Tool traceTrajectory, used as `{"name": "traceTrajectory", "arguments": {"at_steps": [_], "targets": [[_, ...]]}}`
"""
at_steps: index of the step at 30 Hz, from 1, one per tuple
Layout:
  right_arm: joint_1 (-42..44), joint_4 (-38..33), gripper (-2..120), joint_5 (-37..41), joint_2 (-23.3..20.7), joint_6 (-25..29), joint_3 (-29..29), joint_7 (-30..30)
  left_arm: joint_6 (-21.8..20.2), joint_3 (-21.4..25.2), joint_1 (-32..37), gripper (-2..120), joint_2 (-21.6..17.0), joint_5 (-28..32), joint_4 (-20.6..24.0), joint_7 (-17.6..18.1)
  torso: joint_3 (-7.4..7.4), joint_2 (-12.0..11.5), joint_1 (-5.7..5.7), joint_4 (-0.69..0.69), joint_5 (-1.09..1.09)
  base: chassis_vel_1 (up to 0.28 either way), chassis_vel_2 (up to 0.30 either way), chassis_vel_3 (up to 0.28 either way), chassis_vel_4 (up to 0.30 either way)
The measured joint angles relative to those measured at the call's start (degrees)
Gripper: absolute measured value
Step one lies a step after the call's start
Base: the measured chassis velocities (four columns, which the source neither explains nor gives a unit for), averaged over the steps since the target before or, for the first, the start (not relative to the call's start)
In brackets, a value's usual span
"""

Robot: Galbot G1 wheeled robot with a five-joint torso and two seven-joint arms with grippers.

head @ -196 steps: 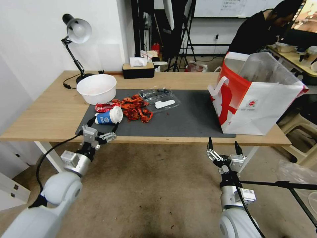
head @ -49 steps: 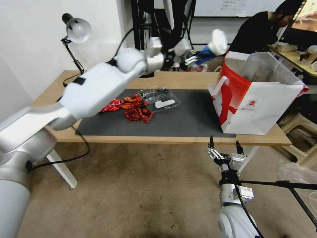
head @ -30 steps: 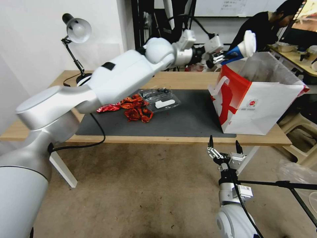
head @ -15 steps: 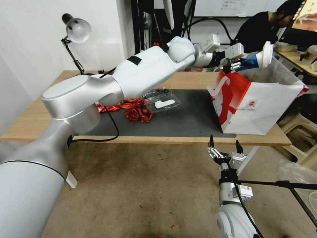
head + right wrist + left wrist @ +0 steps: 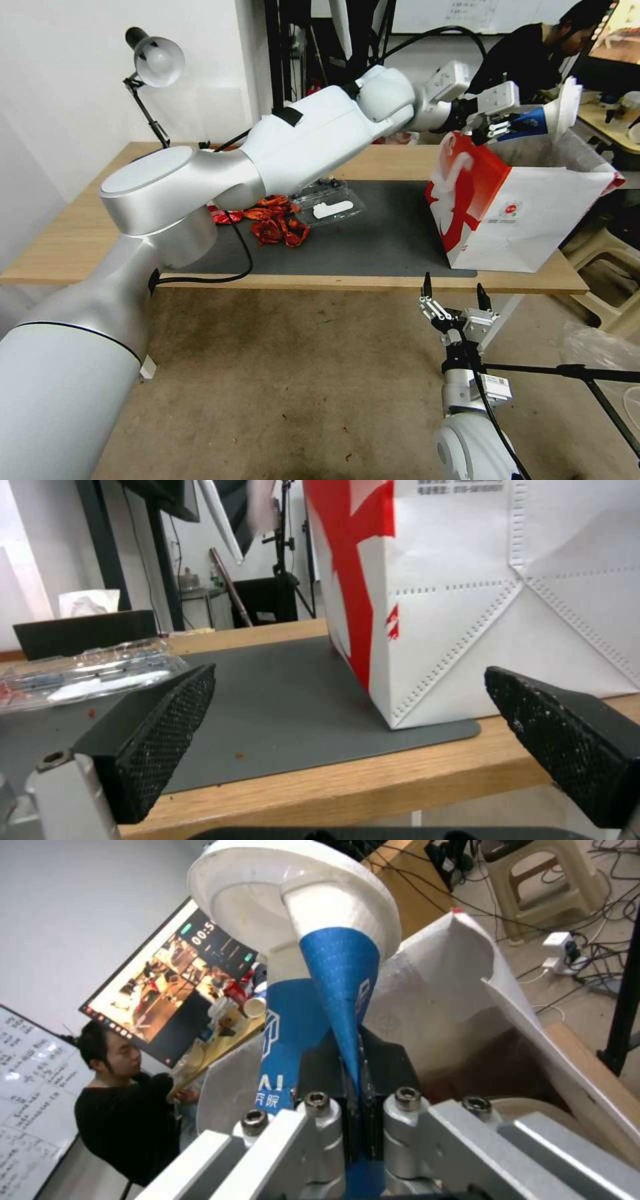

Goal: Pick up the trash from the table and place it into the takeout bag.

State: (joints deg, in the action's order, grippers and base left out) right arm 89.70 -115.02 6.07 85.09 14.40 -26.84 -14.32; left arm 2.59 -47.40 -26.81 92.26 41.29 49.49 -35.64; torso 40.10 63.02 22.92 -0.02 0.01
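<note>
My left gripper point(image 5: 513, 125) reaches across the table point(image 5: 100, 220), shut on a crushed blue-white paper cup point(image 5: 550, 119) held over the open top of the takeout bag point(image 5: 527, 213). In the left wrist view the squashed cup point(image 5: 327, 985) sticks out of the shut fingers, with the bag's white wall point(image 5: 433, 1005) behind it. Red crayfish shells and a clear plastic container point(image 5: 327, 200) lie on the dark mat point(image 5: 373, 240). My right gripper point(image 5: 452, 297) hangs open in front of the table's front edge, facing the bag point(image 5: 507, 595).
A desk lamp point(image 5: 155, 63) stands at the table's back left. A black tissue box point(image 5: 80, 630) sits at the back edge. A black stand bar point(image 5: 567, 373) crosses the floor at the right. A person sits at a desk behind the bag.
My left arm picked the paper cup off the mat, carried it up and rightward, and now holds it over the bag's opening. The right arm has stayed still.
</note>
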Motion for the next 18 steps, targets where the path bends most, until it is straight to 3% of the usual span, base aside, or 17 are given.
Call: {"name": "traceTrajectory", "arguments": {"at_steps": [10,12,14,15,18], "targets": [[0.37,-0.06,100,0.05,0.10,0.33,-0.13,-0.03,1.59,0.71,0.52,0,-0.01,-2.59,-4.83,-0.68,0.01,0.00,0.00,0.03,-0.02,0.000,0.000,0.000,0.000],[0.29,-0.12,100,0.08,0.10,0.33,-0.15,-0.03,1.82,0.97,0.77,10,-0.04,-2.58,-5.13,-0.68,0.01,0.00,0.01,0.03,-0.02,0.000,0.000,0.000,0.000],[0.27,-0.12,100,0.08,0.11,0.33,-0.15,-0.03,1.83,0.98,0.78,10,-0.04,-2.57,-5.10,-0.67,0.00,0.00,0.01,0.03,-0.02,0.000,0.000,0.000,0.000],[0.09,-0.08,100,0.09,0.12,0.33,-0.16,-0.03,1.82,1.08,0.87,20,-0.04,-2.27,-4.65,-0.50,0.00,0.00,0.01,0.01,-0.01,0.000,0.000,0.000,0.000],[-0.04,0.01,100,0.09,0.19,0.30,-0.16,-0.03,1.82,1.18,0.87,28,-0.04,-1.79,-4.44,-0.36,0.00,0.00,0.01,0.01,-0.01,0.000,0.000,0.000,0.000]]}}
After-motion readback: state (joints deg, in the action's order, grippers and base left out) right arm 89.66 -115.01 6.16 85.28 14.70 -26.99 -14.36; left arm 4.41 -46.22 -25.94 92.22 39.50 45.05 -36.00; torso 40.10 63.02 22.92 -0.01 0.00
